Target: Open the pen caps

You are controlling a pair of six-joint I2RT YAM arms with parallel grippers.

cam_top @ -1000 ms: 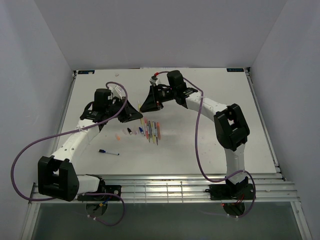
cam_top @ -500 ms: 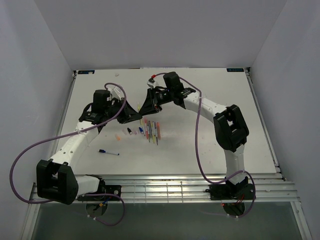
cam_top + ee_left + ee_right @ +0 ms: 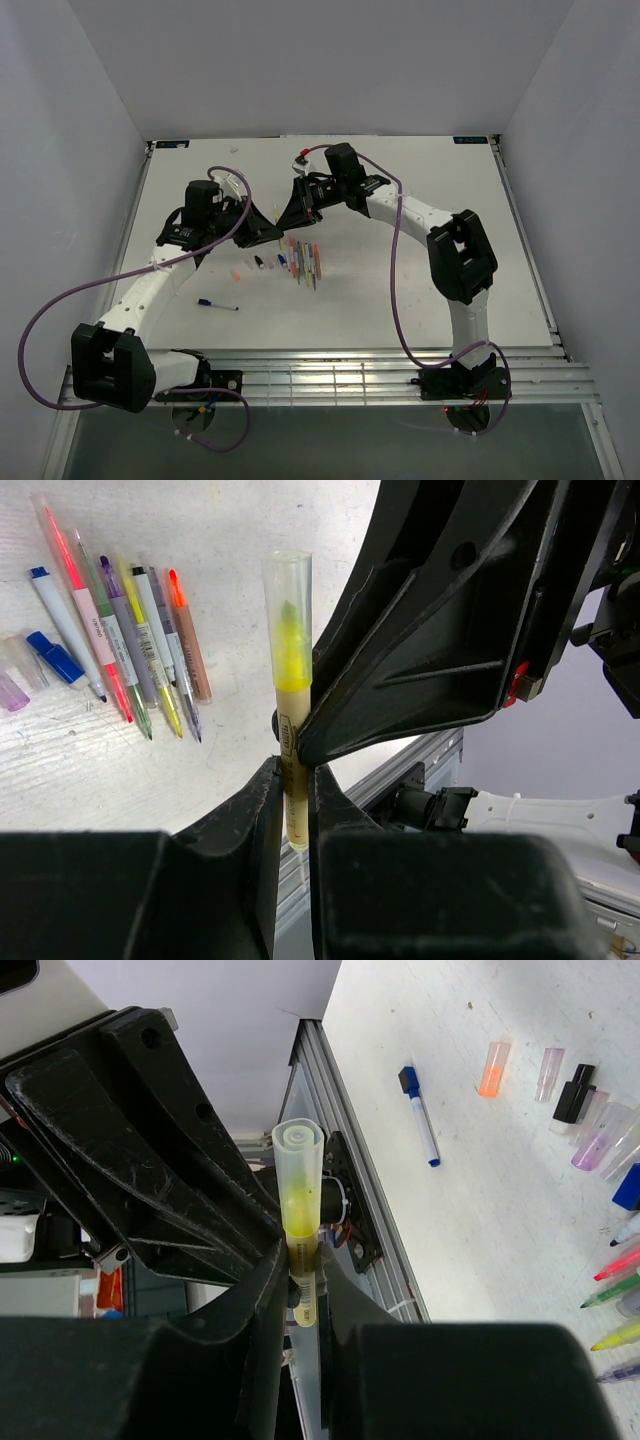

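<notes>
A yellow pen [image 3: 290,770] with a clear cap [image 3: 288,585] over its tip is held above the table. My left gripper [image 3: 293,775] is shut on its lower barrel. My right gripper [image 3: 305,1265] is shut on the same barrel [image 3: 303,1260], just beside the left jaws, and the cap [image 3: 299,1160] sticks out past both. From above, the two grippers meet at the pen [image 3: 275,212] over the table's middle. Several uncapped pens [image 3: 305,262] lie in a row below them, with loose caps [image 3: 258,263] to their left.
A blue-capped pen [image 3: 217,304] lies alone toward the near left. Loose orange [image 3: 492,1068], purple [image 3: 550,1073] and black [image 3: 575,1093] caps lie beside the pen row [image 3: 120,650]. A metal rail [image 3: 320,365] runs along the table's near edge.
My right gripper has shifted slightly left and closed onto the yellow pen that the left gripper was holding. The left gripper keeps its grip.
</notes>
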